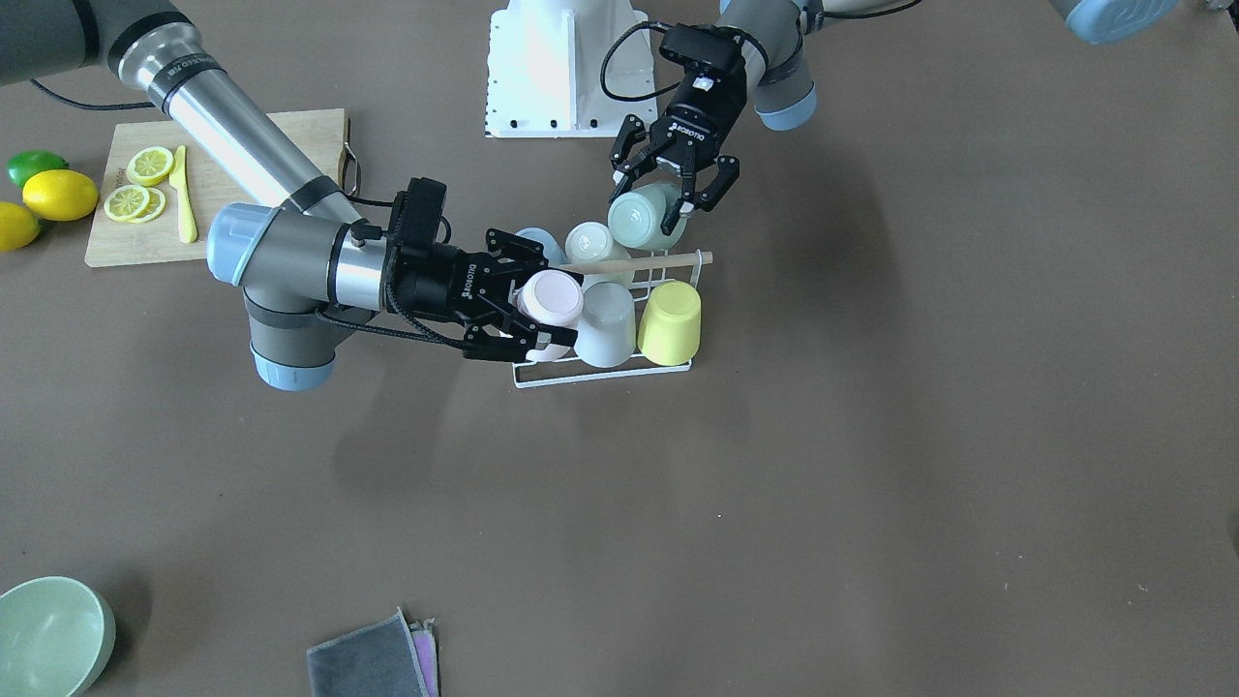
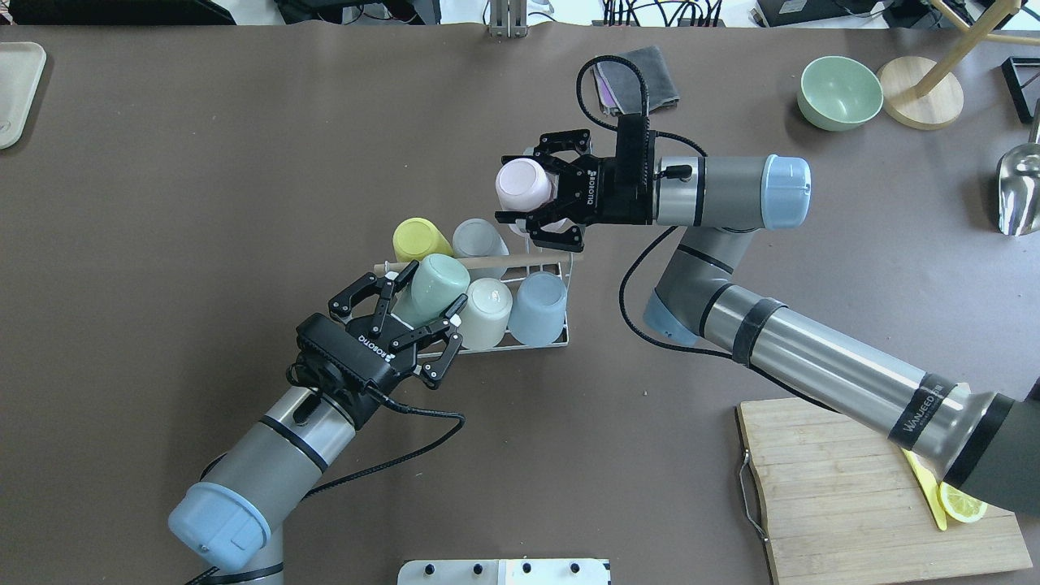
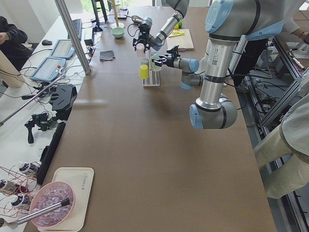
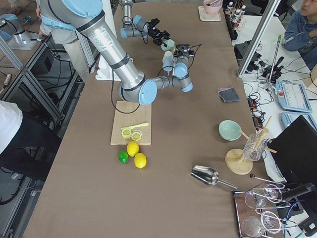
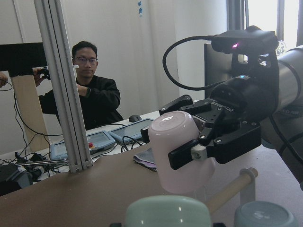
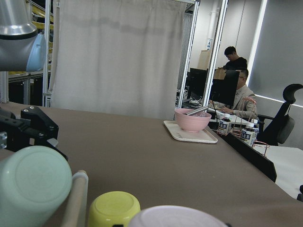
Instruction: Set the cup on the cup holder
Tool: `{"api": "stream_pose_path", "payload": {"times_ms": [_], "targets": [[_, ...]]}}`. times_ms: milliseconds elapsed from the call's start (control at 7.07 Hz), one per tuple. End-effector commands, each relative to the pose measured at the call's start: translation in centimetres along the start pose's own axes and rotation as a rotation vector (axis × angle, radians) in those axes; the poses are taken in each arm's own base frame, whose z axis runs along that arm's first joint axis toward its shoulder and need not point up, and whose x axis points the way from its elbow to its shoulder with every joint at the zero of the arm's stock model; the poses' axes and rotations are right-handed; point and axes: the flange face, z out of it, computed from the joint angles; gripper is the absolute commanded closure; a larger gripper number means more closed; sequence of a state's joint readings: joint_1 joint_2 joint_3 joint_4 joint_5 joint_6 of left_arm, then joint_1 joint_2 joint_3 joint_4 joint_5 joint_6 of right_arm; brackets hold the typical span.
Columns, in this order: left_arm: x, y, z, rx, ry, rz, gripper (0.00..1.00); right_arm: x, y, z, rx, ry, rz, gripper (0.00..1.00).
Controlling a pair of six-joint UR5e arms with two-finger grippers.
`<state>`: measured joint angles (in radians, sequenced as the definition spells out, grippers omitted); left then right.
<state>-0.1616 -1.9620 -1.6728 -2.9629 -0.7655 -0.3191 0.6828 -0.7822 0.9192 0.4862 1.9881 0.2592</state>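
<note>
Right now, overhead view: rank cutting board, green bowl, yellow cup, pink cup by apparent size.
1. cutting board
2. green bowl
3. yellow cup and pink cup: about alike; pink is held higher, nearer the camera, so unranked.

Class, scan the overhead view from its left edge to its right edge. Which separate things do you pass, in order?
white tray → yellow cup → pink cup → grey cloth → green bowl → round wooden base → metal scoop

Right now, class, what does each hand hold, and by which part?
The right hand grips the pink cup across its side wall. The left hand grips the green cup the same way, across its sides.
</note>
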Motion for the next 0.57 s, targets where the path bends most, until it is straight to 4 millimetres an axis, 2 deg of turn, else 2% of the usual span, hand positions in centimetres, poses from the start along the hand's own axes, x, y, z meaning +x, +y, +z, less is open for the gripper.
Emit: {"api": "stream_pose_path", "payload": {"times_ms": [0, 142, 283, 425], "targets": [[0.24, 0.21, -0.22, -0.002, 0.006, -0.002, 1.0, -0.18, 0.17, 0.03, -0.001, -0.001, 0.002, 1.0], [0.23, 0.22, -0.2, -0.003, 0.004, -0.001, 1.0, -0.19, 0.17, 0.03, -0.002, -0.002, 0.004, 1.0], [0.22, 0.21, -0.22, -0.002, 0.004, -0.002, 0.01, -0.21, 0.34, -0.11, -0.004, -0.001, 0.01, 1.0], [0.22, 0.13, -0.24, 0.0, 0.005, -0.005, 0.02, -0.24, 0.5, -0.25, -0.007, -0.001, 0.01, 1.0]]}}
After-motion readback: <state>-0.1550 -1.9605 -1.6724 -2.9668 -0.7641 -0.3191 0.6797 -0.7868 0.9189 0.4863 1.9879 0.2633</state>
